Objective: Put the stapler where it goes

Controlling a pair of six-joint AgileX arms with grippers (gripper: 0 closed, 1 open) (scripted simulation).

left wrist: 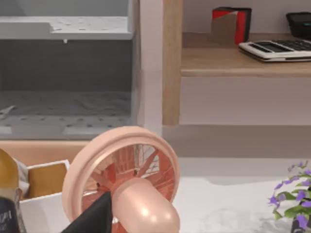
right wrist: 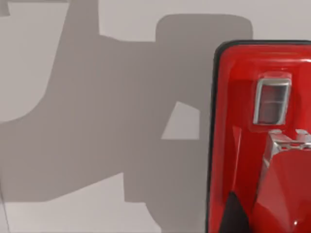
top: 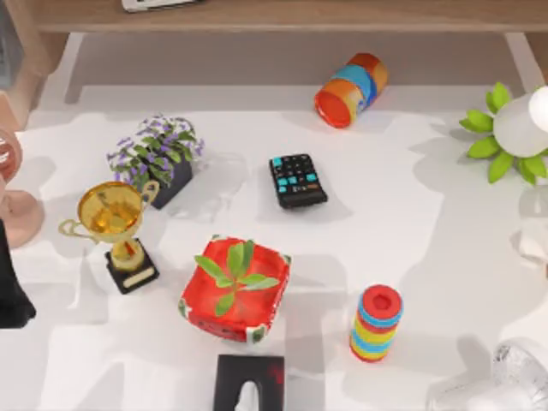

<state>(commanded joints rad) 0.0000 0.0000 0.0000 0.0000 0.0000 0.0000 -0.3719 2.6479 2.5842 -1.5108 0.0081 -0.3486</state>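
A matte black, tissue box (top: pixel 248 385) with squared corners sits at the counter's near edge in the top view, with a white tissue poking out of it. A plain black, rounded arm segment (top: pixel 10 287) shows at the counter's left edge. The left wrist view shows a dark, pointed black fingertip (left wrist: pixel 95 216), smooth and unmarked.
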